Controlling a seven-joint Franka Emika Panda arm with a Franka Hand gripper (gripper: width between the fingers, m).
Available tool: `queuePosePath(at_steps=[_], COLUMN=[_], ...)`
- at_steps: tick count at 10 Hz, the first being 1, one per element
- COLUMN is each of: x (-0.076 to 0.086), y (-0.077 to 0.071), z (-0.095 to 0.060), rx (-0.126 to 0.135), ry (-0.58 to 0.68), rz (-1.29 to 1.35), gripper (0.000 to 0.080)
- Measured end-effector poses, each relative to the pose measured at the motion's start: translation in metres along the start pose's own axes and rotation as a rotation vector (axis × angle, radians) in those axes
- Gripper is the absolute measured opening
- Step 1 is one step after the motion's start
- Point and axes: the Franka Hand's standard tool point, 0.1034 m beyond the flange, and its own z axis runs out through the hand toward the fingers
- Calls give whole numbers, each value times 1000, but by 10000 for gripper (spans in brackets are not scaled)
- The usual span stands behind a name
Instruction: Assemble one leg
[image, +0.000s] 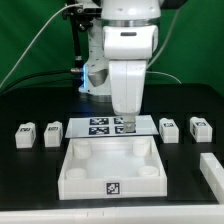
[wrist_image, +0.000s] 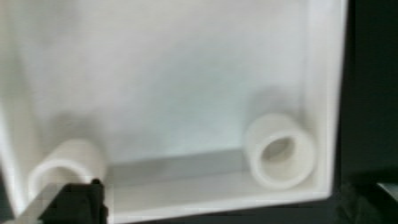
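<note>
Black matte table (image: 30, 175), green backdrop behind it.

Panel (image: 72, 168): large white square tray of smooth plastic, with raised walls and a round socket in each corner. It sits at centre, on the near side. A small black-and-white tag (image: 113, 186) is on its near wall.

Marker board (image: 100, 125): thin flat white sheet with printed squares, lying just beyond the panel's far wall.

None of the four is gripped or in a socket. A leg (image: 24, 134) and a second leg (image: 52, 132) stand on the table at the exterior view's left. A third leg (image: 170, 128) and a fourth leg (image: 198, 128) stand at the exterior view's right. All four are stubby white blocks with a tag on top. They form a rough row level with the marker board, well apart from the panel.

A white bar (image: 212, 170) lies at the exterior view's near right, cut off by the frame edge.

Arm (image: 128, 60): glossy white casing, hanging straight down over the panel's far edge and the marker board.

Gripper (wrist_image: 228, 192): the wrist view looks into the panel's smooth, softly shaded floor. Two ring-shaped sockets show, one socket (wrist_image: 279, 150) whole and another socket (wrist_image: 68, 165) partly cut off. One dark finger (wrist_image: 75, 200) shows at a frame corner. A dark shape at the opposite corner is probably the other finger, though it blends into the black table. The jaws look spread apart, with nothing held between them.
</note>
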Motion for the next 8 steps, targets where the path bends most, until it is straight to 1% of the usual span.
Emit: queuePosePath(at_steps=[1,2,3,4,5,6,8], x=[-9,-17,-27,-34,-38,-39,-38], y=[-14,-22,-32,-36,-39,-45,-51], z=[8,17,30,43,55,67,79], rx=[8,2,15,26,36,52,61], ry=[1,8,13,19,24,29,34], rz=[-124,-159,-142,-140,-125,-119,-106], gripper=[650,650,650,650,650,650,650])
